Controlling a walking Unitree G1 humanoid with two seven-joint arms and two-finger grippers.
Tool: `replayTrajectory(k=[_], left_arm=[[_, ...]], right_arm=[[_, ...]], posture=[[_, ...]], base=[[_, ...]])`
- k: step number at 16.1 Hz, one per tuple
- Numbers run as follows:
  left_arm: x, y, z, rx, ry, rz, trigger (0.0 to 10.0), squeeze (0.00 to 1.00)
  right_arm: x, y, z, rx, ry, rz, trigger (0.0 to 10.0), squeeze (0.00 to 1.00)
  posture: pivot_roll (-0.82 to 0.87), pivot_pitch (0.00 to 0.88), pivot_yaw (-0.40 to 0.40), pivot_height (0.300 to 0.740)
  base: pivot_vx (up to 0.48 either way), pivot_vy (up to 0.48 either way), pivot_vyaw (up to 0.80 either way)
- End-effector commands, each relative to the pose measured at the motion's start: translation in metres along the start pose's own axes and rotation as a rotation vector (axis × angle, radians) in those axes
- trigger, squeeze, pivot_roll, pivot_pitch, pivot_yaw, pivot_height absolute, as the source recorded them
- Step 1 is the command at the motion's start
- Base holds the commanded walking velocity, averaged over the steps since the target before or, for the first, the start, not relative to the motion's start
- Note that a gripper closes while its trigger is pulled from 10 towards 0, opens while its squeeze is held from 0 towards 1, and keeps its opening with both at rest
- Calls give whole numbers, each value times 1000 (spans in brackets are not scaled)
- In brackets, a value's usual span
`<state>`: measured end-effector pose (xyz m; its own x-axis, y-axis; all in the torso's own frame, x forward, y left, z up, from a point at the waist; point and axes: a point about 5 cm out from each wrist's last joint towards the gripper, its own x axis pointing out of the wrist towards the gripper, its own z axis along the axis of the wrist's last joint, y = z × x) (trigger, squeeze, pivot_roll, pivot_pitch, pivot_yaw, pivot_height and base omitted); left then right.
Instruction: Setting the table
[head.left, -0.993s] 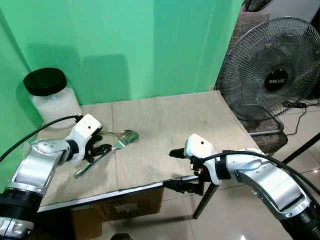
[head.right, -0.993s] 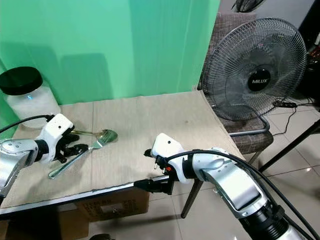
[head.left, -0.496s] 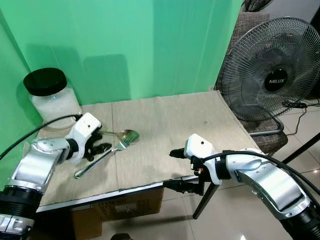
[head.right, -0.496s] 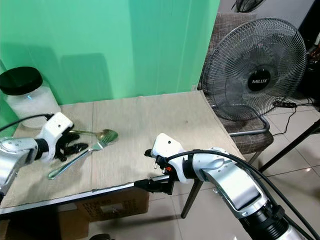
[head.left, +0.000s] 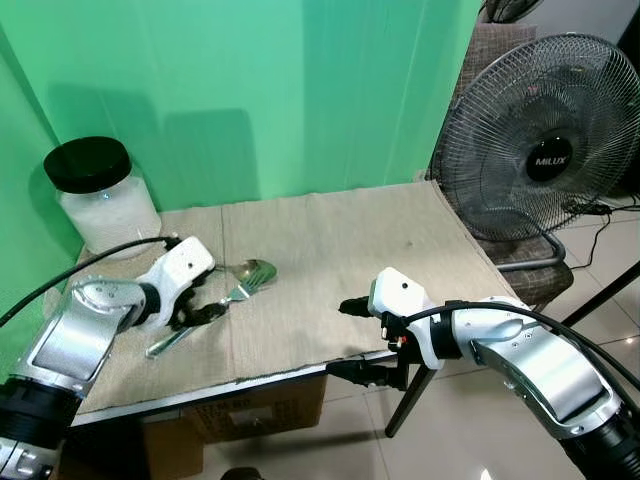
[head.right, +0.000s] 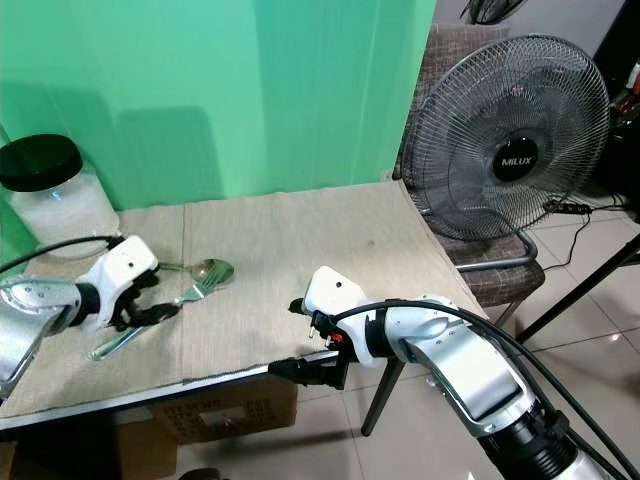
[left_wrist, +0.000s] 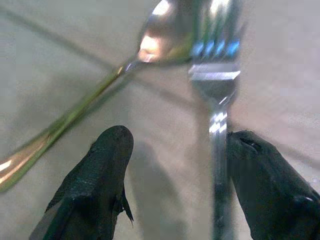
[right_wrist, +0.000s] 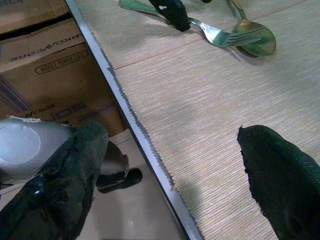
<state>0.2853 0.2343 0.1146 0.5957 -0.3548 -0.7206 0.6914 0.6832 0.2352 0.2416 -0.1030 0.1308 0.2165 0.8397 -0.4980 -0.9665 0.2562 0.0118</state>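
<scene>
A silver fork (head.left: 233, 295) lies slantwise on the beige mat (head.left: 340, 240), its tines next to the bowl of a gold spoon (head.left: 257, 271). My left gripper (head.left: 204, 301) is low over the fork's handle and open. In the left wrist view the fork (left_wrist: 216, 120) runs along the inside of one finger, and the spoon (left_wrist: 156, 41) lies ahead. My right gripper (head.left: 350, 338) stands open at the table's front edge, one finger above the mat and one out past the edge, over the floor. In the right wrist view the right gripper (right_wrist: 170, 175) looks across the mat (right_wrist: 190, 110) toward the cutlery.
A glass jar with a black lid (head.left: 96, 195) stands at the back left against the green wall. A standing fan (head.left: 545, 150) and a chair (head.left: 525, 272) are off the table's right side. A cardboard box (head.left: 255, 410) sits under the table.
My left gripper has shifted a little to the right along the fork, and its fingers now spread across the handle. The right arm has stayed put.
</scene>
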Motion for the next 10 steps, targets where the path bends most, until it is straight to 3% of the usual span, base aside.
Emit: replayTrajectory(k=[1,5,6,7,10], left_arm=[[-1,2,-4,17,32,11,10000,0],[7,-5,-14,-15,56,-24,10000,0],[8,-3,-15,-13,61,-17,3098,0],[7,-3,-14,-19,55,-14,0,0],[4,-2,-12,-40,36,-38,0,0]], right_arm=[[-3,0,2,-17,-4,-7,10000,0],[-2,1,1,-13,-2,-11,10000,0],[-2,1,1,-9,-5,-13,10000,0],[-2,1,1,-9,-5,-13,10000,0],[-2,2,1,-5,-8,-11,10000,0]], posture=[[89,0,-12,740],[89,0,-1,740],[89,0,2,740],[89,0,2,740],[91,0,5,740]], base=[[0,0,0],[0,0,0],[0,0,0],[0,0,0],[0,0,0]])
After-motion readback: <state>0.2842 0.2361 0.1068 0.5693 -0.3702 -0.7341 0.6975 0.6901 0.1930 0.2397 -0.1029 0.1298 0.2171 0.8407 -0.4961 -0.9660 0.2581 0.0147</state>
